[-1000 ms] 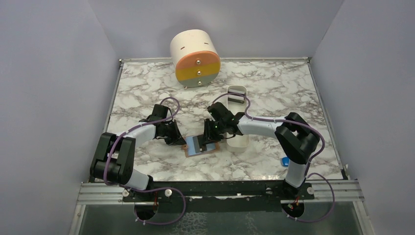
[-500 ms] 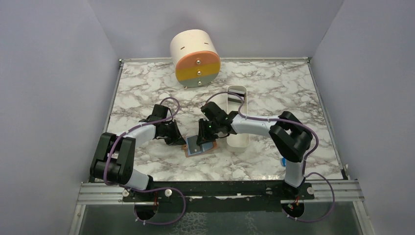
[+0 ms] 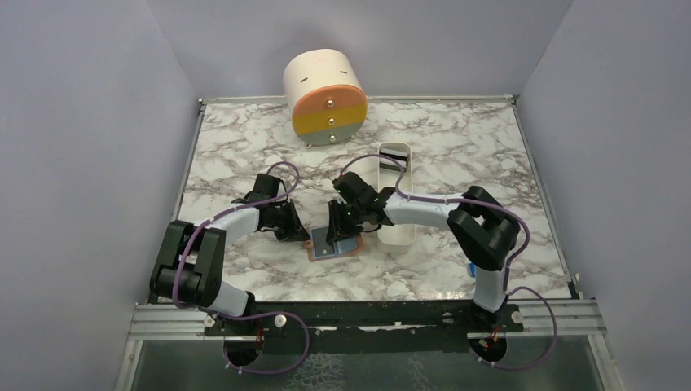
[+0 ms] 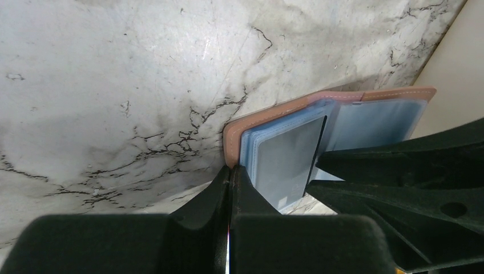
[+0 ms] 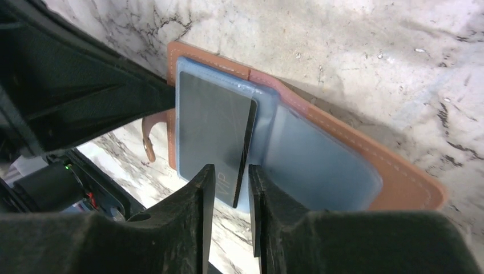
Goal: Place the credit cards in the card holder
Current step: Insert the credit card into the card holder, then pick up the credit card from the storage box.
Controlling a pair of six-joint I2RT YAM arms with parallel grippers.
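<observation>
The tan leather card holder [image 3: 332, 243] lies open on the marble, its light-blue sleeves facing up [image 5: 319, 160]. My left gripper [image 4: 230, 170] is shut on the card holder's left leather edge [image 4: 231, 142]. A dark credit card [image 5: 214, 125] printed "VIP" lies partly inside the left sleeve. Its near corner sticks out between the fingers of my right gripper [image 5: 228, 171]. Those jaws stand narrowly apart, with a gap on each side of the card. In the top view the right gripper [image 3: 339, 228] hovers over the holder, opposite the left gripper [image 3: 298, 233].
A long white tray [image 3: 397, 232] lies just right of the holder, with dark cards [image 3: 393, 163] at its far end. A cream cylinder with orange, yellow and grey drawer fronts [image 3: 326, 96] stands at the back. A small blue block [image 3: 473, 267] sits by the right arm.
My right gripper has moved left over the card holder, carrying the dark card further across the left sleeve. The left gripper and the holder have stayed put.
</observation>
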